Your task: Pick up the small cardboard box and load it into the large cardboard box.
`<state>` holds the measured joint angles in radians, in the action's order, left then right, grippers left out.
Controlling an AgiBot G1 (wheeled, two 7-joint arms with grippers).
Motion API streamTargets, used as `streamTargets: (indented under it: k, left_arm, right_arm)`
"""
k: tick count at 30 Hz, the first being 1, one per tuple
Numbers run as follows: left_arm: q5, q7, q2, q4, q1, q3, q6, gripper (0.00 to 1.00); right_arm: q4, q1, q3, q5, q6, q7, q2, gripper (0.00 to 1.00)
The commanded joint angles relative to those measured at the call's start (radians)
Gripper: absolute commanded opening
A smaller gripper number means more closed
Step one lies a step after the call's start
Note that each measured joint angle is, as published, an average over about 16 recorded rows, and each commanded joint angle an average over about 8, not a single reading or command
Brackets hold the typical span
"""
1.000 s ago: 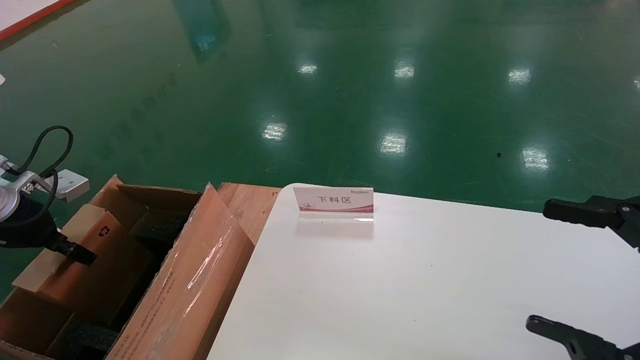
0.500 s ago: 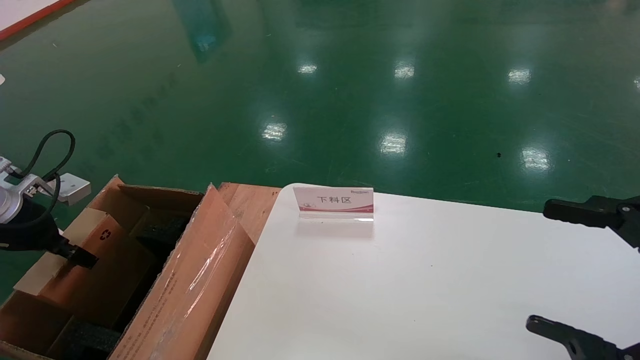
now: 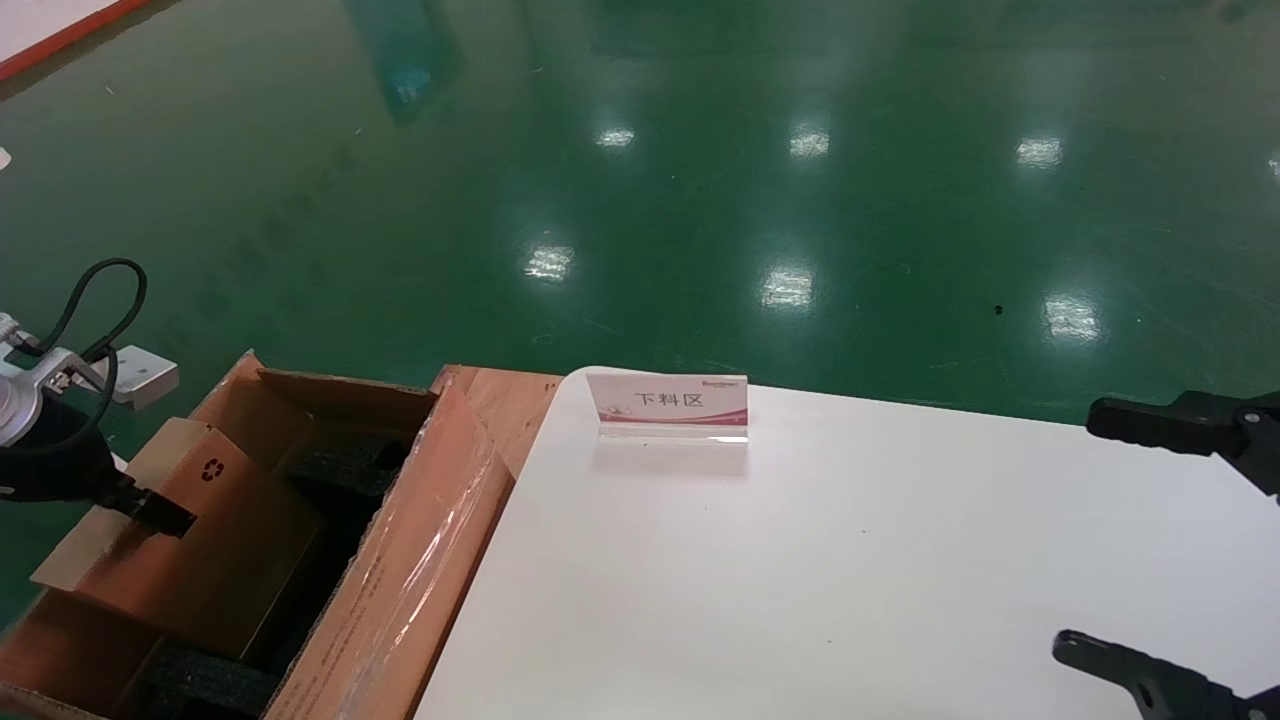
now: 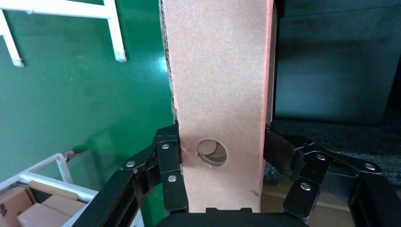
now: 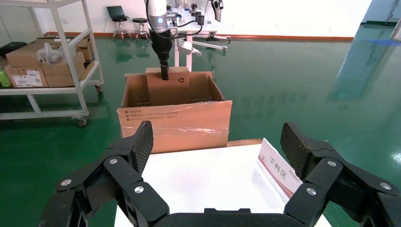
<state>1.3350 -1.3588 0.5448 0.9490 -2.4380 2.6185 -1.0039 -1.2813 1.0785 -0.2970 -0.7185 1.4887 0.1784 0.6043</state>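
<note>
The small cardboard box [image 3: 215, 520], brown with a recycling symbol, stands tilted inside the large cardboard box [image 3: 400, 590], above black foam inserts [image 3: 200, 685]. My left gripper [image 3: 150, 510] is opening at its outer end. In the left wrist view the fingers [image 4: 168, 161] are at both sides of the small cardboard box [image 4: 217, 85], which has a round hole; the left gripper [image 4: 220, 142] is around it over dark foam [image 4: 331, 137]. My right gripper [image 3: 1078, 530] hangs open over the table's right side. The right wrist view shows that gripper [image 5: 217, 142] open and bare, facing the large cardboard box [image 5: 175, 125].
A white table [image 3: 800, 570] carries a small sign stand [image 3: 668, 405] near its far edge. The carton sits on a wooden surface [image 3: 495, 400] left of the table. Green floor lies beyond. A shelf cart [image 5: 47, 61] with boxes stands behind the carton.
The small box has sunk slightly deeper into the carton with my left gripper. The carton's taped flap has tipped outward toward the table. The right arm has not moved.
</note>
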Motion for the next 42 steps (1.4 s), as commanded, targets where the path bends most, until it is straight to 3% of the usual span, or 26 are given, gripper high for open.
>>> streamTargets:
  k: [1,13,26,31,35,42]
  left_arm:
    - [0.0,0.0,0.0,0.0,-0.001,0.0,0.0,1.0]
    - [0.002,0.012,0.004,0.014,-0.023,-0.012,0.013,1.0]
    - [-0.072,0.173,-0.057,0.187,-0.262,-0.154,0.093,1.0]
    - [-0.111,0.235,-0.072,0.241,-0.305,-0.206,0.104,1.0]
    - [-0.129,0.27,-0.069,0.261,-0.285,-0.264,0.095,1.0]
    - [-0.178,0.362,-0.055,0.271,-0.121,-0.476,0.037,1.0]
  right_arm:
    - [0.0,0.0,0.0,0.0,0.0,0.0,0.0,1.0]
    - [0.0,0.0,0.0,0.0,0.0,0.0,0.0,1.0]
    - [0.001,0.001,-0.001,0.0,0.0,-0.001,0.0,1.0]
    - [0.001,0.001,-0.001,0.0,0.0,-0.001,0.0,1.0]
    - [0.001,0.001,0.0,0.0,0.0,-0.001,0.0,1.0]
    - [0.002,0.001,-0.001,0.0,0.0,-0.001,0.0,1.0]
